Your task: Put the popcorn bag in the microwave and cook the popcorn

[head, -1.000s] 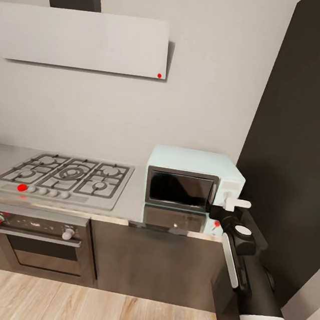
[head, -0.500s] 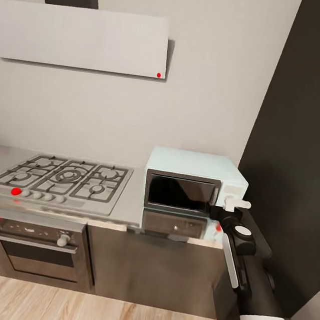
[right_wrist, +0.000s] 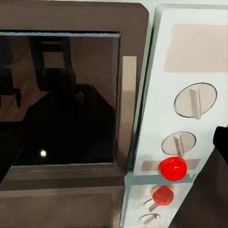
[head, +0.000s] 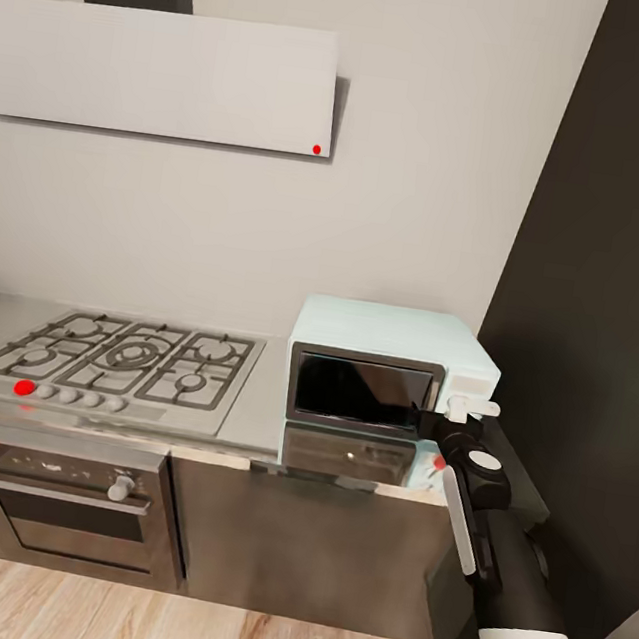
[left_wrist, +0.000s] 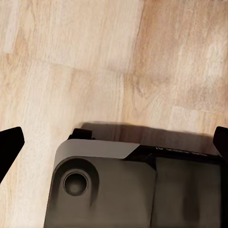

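The microwave (head: 389,369) stands on the countertop (head: 268,404), at 3 o'clock of the hob (head: 118,359). The right hand (head: 469,410) is close before its control panel (right_wrist: 183,118); I cannot tell if this hand is open or closed. The left hand (left_wrist: 114,142) is open above the wood floor (left_wrist: 95,57).

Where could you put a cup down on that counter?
A bare strip of countertop lies between the hob and the microwave. Another runs in front of the microwave. It is crowded by the microwave's right corner, where the right gripper sits.

Pale mint-blue boxy microwave (right_wrist: 142,114) close ahead of the fingers, dark glass door shut. Cream control panel (right_wrist: 185,118) carries two round dials and a red button (right_wrist: 172,168).
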`<state>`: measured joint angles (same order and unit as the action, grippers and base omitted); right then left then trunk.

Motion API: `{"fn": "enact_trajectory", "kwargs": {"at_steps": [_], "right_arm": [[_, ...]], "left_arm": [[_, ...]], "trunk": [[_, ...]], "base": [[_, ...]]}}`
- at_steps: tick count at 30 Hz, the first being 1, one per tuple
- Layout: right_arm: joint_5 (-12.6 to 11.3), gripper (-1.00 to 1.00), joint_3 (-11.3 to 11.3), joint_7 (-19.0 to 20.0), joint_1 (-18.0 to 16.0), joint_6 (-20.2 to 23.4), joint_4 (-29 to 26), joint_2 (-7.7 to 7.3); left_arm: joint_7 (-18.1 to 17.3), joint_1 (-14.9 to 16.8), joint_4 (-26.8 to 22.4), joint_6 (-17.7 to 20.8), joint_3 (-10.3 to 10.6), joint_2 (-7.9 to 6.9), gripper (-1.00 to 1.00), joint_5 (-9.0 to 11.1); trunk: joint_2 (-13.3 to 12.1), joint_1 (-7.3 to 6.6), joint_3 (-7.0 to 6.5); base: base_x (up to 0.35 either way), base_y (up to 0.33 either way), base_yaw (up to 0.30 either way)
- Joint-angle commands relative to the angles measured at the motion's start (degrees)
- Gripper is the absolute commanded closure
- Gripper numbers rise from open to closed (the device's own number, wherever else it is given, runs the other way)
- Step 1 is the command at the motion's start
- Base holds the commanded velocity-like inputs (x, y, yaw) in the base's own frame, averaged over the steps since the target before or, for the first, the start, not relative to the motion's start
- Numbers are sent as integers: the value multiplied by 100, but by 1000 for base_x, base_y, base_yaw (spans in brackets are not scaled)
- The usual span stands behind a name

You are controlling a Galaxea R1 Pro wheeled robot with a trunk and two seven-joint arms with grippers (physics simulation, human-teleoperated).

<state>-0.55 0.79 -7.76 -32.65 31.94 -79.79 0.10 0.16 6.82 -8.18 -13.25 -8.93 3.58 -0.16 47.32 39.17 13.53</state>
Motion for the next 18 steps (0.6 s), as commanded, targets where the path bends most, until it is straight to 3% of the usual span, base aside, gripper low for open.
{"fn": "enact_trajectory", "kwargs": {"at_steps": [1,5,11,18], "right_arm": [[-6,-100,9,-34,-5,31,21,-1],[1,-100,2,-34,-5,29,87,-1],[2,-100,8,-35,-5,26,94,-2],[2,-100,9,-33,-5,26,95,-1]], "left_arm": [[2,4,5,-18,-23,2,-100,-2],[2,4,5,-19,-24,2,-100,-2],[2,4,4,-17,-26,2,-100,-2],[2,4,6,-18,-24,2,-100,-2]], "trunk": [[6,1,8],[6,1,8],[6,1,8],[6,1,8]], "base": [[6,0,0],[30,-12,0],[199,-95,0],[28,-23,0]]}}
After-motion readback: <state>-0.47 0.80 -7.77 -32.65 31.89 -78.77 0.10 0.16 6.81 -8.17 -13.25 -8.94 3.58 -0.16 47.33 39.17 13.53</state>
